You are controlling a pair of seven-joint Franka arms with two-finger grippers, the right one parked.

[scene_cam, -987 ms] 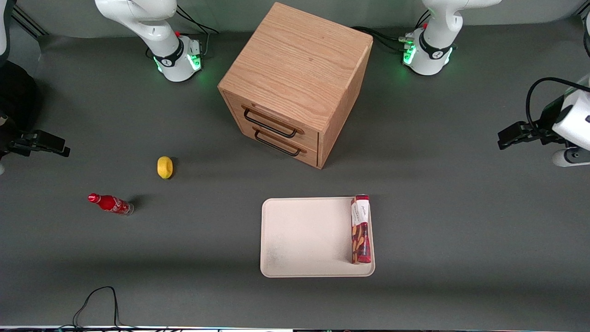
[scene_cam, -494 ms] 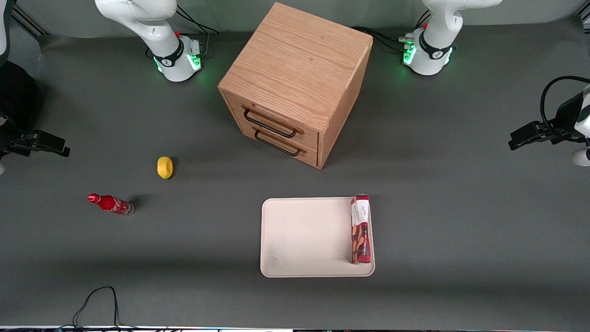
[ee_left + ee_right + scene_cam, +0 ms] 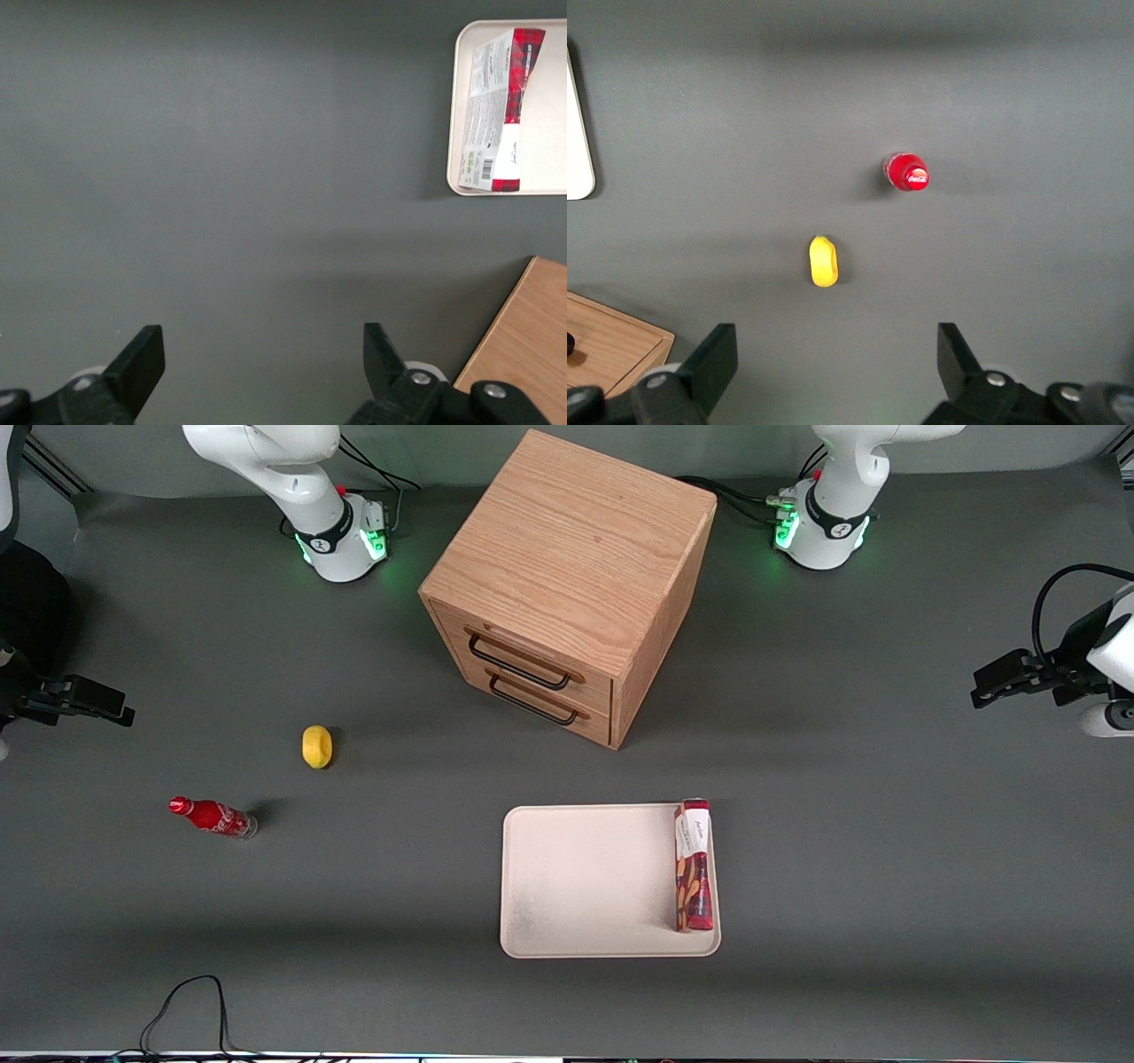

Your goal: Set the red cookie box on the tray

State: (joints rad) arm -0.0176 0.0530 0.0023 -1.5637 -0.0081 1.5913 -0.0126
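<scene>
At working arm's end of surface [image 3: 886, 850]: gripper [image 3: 261, 359] hangs above bare grey top, fingers [image 3: 142, 354] spread wide apart, nothing between them. Red cookie box [image 3: 694, 865] well apart from fingers, lying flat on tray [image 3: 585, 877], along tray's short edge nearest working arm, white end panel pointing toward wooden drawer cabinet [image 3: 567, 576]. Tray sits nearer front camera than cabinet. Lemon [image 3: 316, 746] and small red soda bottle [image 3: 211, 817] lie toward parked arm's end, farthest from fingers.
</scene>
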